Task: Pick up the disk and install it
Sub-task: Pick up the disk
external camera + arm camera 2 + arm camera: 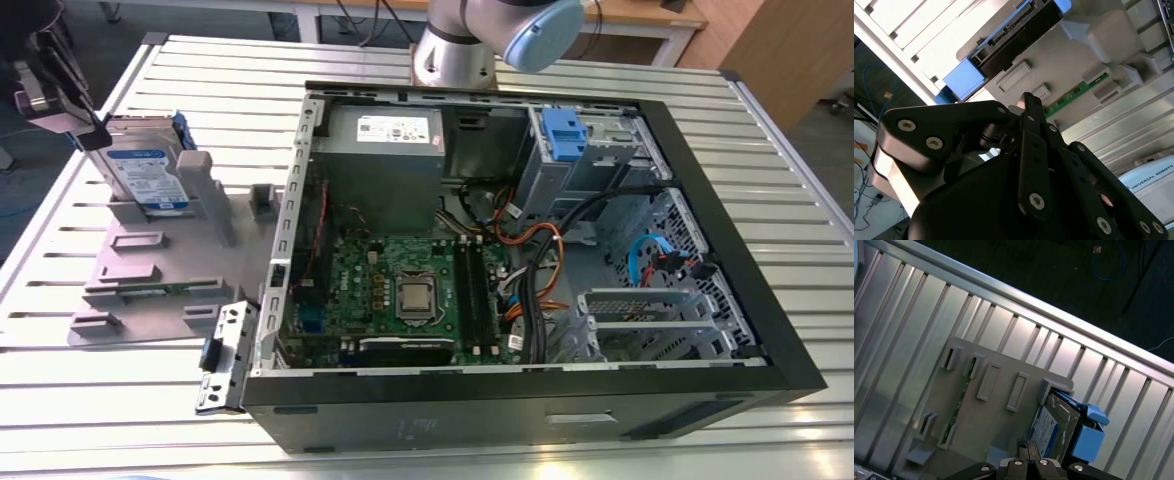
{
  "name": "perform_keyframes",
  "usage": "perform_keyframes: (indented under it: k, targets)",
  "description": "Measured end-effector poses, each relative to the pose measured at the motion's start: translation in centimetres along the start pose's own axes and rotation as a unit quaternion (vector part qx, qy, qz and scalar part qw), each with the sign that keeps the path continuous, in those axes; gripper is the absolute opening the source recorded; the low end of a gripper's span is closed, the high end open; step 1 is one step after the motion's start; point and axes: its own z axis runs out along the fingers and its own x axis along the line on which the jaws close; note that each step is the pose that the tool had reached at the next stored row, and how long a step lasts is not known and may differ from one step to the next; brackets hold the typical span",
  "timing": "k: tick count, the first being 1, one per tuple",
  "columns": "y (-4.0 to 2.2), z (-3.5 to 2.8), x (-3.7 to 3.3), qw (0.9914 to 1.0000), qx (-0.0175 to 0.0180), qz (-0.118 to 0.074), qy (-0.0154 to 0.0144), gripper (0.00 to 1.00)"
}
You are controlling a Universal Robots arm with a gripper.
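— Disk (140,168) position?
— Upright in the grey holder (147,270), upper left of the exterior view. The gripper (1028,100) is near its top; the fingers are together, holding nothing.
— Risk?
— A skewed grip could tip it onto the slatted table (80,400). The open computer case (534,405) sits at centre frame.

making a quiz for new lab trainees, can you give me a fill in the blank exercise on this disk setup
1. The disk stands ___ in the grey holder.
2. The grey holder sits to the exterior view's ___ of the open computer case.
3. The plastic carrier frame clipped around the disk is coloured ___.

Missing words: upright; left; blue.
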Motion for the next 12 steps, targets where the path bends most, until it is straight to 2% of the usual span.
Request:
perform_keyframes:
  k: [12]
  targets:
    - [0.00, 0.00, 0.00, 0.99984, -0.0003, -0.018, -0.0005, 0.11]
